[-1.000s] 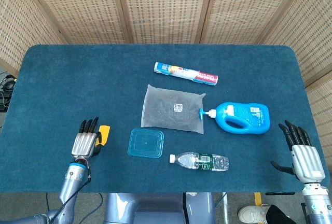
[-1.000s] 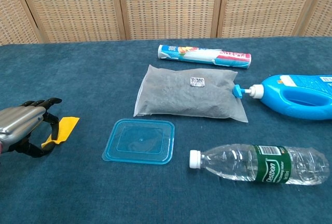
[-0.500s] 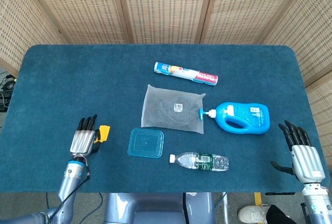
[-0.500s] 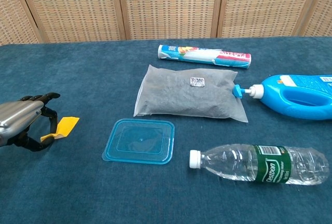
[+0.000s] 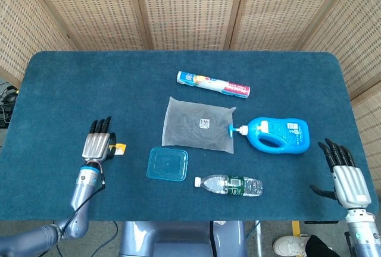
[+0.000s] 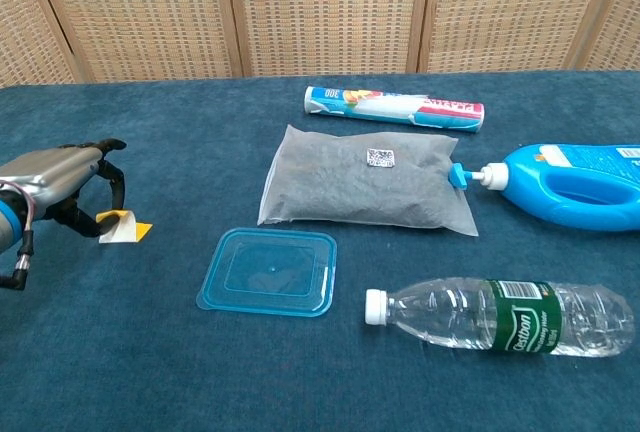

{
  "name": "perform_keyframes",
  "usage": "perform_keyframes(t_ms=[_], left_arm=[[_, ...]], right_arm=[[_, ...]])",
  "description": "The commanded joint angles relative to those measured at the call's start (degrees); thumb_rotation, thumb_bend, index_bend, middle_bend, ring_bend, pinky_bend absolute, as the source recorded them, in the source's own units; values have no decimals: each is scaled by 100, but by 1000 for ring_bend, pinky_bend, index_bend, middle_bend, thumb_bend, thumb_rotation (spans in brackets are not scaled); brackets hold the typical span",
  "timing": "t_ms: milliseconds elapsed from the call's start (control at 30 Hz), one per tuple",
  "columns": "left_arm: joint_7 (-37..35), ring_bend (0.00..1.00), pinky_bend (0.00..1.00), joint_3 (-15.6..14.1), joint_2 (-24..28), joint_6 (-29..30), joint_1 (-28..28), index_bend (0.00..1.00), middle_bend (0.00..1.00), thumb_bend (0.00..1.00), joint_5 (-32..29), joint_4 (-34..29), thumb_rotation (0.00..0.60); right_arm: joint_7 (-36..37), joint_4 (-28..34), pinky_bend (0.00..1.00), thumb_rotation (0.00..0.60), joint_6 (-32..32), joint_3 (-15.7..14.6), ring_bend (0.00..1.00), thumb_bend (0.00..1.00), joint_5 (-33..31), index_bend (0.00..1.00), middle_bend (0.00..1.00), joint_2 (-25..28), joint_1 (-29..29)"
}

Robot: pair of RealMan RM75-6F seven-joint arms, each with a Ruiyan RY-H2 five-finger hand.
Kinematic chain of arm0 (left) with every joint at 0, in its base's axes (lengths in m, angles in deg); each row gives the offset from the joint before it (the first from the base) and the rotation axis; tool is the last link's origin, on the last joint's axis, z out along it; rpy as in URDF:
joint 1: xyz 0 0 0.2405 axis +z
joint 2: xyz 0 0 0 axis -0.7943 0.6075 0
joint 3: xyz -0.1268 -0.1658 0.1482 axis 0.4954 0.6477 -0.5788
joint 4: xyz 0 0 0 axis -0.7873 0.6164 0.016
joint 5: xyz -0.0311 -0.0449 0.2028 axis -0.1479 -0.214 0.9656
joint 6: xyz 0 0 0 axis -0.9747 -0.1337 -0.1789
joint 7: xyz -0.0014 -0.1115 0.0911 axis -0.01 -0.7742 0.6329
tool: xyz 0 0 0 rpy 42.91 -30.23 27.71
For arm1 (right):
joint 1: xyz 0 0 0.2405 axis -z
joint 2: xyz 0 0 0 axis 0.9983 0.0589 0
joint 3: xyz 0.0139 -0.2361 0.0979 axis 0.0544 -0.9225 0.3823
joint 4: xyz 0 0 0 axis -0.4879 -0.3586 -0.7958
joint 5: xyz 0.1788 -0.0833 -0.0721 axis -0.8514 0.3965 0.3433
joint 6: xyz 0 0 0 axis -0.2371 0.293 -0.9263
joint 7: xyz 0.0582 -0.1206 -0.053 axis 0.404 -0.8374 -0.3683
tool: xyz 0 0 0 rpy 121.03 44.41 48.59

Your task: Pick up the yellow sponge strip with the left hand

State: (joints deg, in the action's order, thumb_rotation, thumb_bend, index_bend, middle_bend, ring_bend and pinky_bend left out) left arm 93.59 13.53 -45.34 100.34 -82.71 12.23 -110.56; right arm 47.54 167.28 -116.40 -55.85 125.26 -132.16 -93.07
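Head view: the left hand (image 5: pixel 97 147) lies low over the blue table (image 5: pixel 71 84) with its fingers pointing away from the robot, and the yellow sponge strip (image 5: pixel 119 149) shows only as a small tip just beside the hand's thumb side; from above I cannot tell whether the strip is truly clamped. The right hand (image 5: pixel 347 176) hangs off the table's near right corner, fingers spread, holding nothing. Against the frame one second back, far less yellow shows beside the left hand, and the hand sits a little farther from the robot. Chest view: the left hand (image 6: pixel 58 180) curls down with fingertips on the strip (image 6: pixel 122 227), whose near end is turned up pale while its far corner appears to rest on the cloth. Judged risk: the hold looks shallow, on one end only, so the soft strip may fold or slip out on lifting. Earlier it lay flatter and more exposed.
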Motion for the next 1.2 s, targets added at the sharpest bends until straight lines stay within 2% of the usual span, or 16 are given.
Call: perform_keyframes(t_ms=[33,267,400,533,667,800,867,933,1067,1200], left_arm=[[101,0,0,223,16,-138,-220,592,0,462,-200,164,600],[107,0,0,636,280,-118,-411,591,0,461,-592,-139,600],[-326,0,0,861,720,39,-267,583,0,453,-686,-938,600],[-787,0,0,861,1107,147,-54,572,0,444,-507,-1628,600],[-1570,0,0,744,1758,437,400,574,0,444,63,-2790,600],[-2356,0,0,552,2163,368,710,574,0,444,275,-3520,600],[-3143,0,0,429,2367,118,911,574,0,450,224,-4044,600],[-4224,0,0,270,2686,-437,1127,574,0,459,232,-4678,600],[-5281,0,0,-97,2917,-711,1404,573,0,462,1078,-4979,600],[-5842,0,0,-551,2907,-666,1600,573,0,463,1885,-5203,600]], right_arm=[[-7,-16,0,600,26,3,0,0,-14,0,0,-12,-16],[17,-37,0,600,31,7,0,0,-25,0,0,-16,-20],[45,-32,0,600,10,-1,0,0,-3,0,0,-7,-10],[14,-12,0,600,5,-24,0,0,36,0,0,-6,-9],[-51,10,0,600,-31,-31,0,0,54,0,0,-14,2],[-82,7,0,600,-51,-27,0,0,62,0,0,-26,3],[-91,-1,0,600,-57,-24,0,0,68,0,0,-40,0],[-106,1,0,600,-65,-28,0,0,77,0,0,-45,2],[-107,23,0,600,-108,-29,0,0,89,0,0,-33,22],[-81,51,0,600,-165,-23,0,0,122,0,0,-14,37]])
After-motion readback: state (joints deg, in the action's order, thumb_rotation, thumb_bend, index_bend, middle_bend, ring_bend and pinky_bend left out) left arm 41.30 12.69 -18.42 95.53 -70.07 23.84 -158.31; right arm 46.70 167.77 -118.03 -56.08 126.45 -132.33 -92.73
